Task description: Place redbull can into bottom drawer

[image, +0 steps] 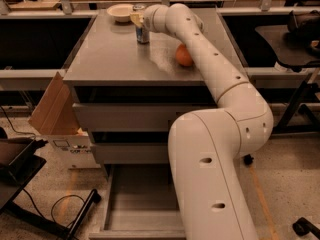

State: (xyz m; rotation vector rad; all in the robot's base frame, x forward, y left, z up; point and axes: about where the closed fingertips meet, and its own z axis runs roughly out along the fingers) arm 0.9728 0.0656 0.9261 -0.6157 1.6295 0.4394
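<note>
**Can upright near the far edge, gripper at its top**

Your redbull can (142, 34) stands upright on the grey cabinet top (110, 54), toward the far edge and just right of the white bowl (120, 12); it is slim and tall, with a blue-and-silver wall and a round silvery lid; none of its label can be read. The gripper (137, 19) sits at the can's upper part, by its rim; you cannot tell whether it is spread or clamped on the can. The orange fruit (183, 55) lies nearer you and to the right of the can, apart from it, with the arm (210, 64) crossing beside it. The bottom drawer (135, 201) is pulled out below the two closed ones; its grey floor shows, and the arm's pale lower part hides its right side. The cardboard box (52, 109) left of the cabinet carries dark print, too small to read.
</note>
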